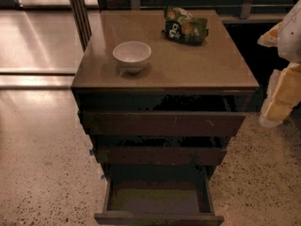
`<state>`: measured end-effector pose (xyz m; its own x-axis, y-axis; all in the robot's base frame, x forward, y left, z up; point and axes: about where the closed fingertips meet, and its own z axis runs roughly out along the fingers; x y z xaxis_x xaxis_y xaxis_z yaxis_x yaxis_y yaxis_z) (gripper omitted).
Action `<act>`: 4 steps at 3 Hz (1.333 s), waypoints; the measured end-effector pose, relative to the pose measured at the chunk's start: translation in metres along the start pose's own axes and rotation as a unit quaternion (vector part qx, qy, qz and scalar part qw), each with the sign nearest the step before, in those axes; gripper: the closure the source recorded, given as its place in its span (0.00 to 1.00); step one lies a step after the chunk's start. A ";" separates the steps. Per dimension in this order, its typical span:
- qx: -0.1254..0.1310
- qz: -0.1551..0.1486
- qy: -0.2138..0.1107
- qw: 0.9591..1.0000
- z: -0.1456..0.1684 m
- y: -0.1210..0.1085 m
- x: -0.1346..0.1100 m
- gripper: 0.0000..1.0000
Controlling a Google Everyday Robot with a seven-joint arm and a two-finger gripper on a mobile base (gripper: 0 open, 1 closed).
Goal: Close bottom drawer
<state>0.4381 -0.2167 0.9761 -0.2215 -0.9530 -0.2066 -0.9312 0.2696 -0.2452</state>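
Observation:
The bottom drawer (157,201) is the lowest of three dark brown drawers in a small cabinet. It is pulled out toward me, and its dull grey-brown inner floor shows. Its front edge (159,218) lies near the bottom of the view. The middle drawer front (160,155) and the wide top drawer front (162,124) with pale scratches sit above it. My gripper (281,95), white and pale yellow, hangs at the right edge of the view, beside the cabinet's upper right corner. It is well above and to the right of the bottom drawer and touches nothing.
On the cabinet top (197,65) stand a white bowl (132,55) and a green snack bag (185,26). Speckled floor (42,173) surrounds the cabinet. Metal rails and a dark shelf run along the back.

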 end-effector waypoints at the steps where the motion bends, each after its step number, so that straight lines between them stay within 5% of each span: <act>1: 0.003 0.000 -0.004 1.000 0.001 0.001 0.000 0.00; 2: -0.006 0.001 -0.037 0.999 0.025 0.016 0.005 0.00; 3: -0.031 0.025 -0.102 0.994 0.079 0.045 0.017 0.00; 4: -0.056 0.090 -0.170 0.980 0.144 0.081 0.026 0.00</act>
<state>0.3991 -0.1996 0.8146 -0.2936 -0.7856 -0.5446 -0.9158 0.3944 -0.0752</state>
